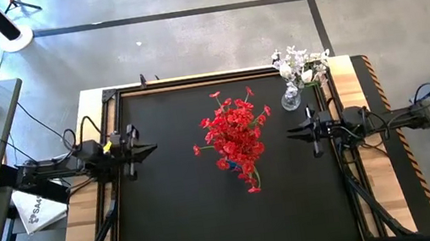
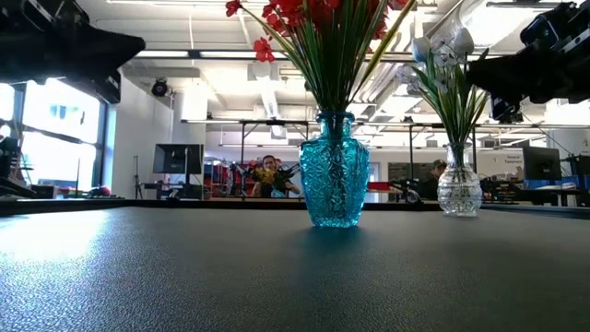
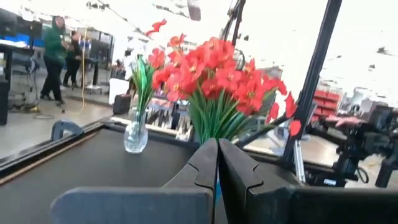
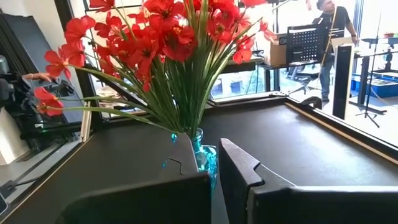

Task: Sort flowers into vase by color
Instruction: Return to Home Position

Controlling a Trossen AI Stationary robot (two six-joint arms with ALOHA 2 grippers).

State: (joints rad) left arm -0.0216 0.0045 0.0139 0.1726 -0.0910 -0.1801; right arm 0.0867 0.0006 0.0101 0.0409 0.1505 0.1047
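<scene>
Upright in the blue vase [image 2: 334,171], the red flowers [image 1: 235,139] stand midway between the closed left end effector [image 1: 148,150] and the barely parted, empty right end effector [image 1: 294,133].

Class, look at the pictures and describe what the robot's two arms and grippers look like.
Both arms are dark, slim and jointed, and look alike. The left gripper and right gripper each end in two flat black fingers that taper to a point, with stepped notches on their inner edges. Black cables loop beside each arm. A small yellow mark sits near the left wrist.
</scene>
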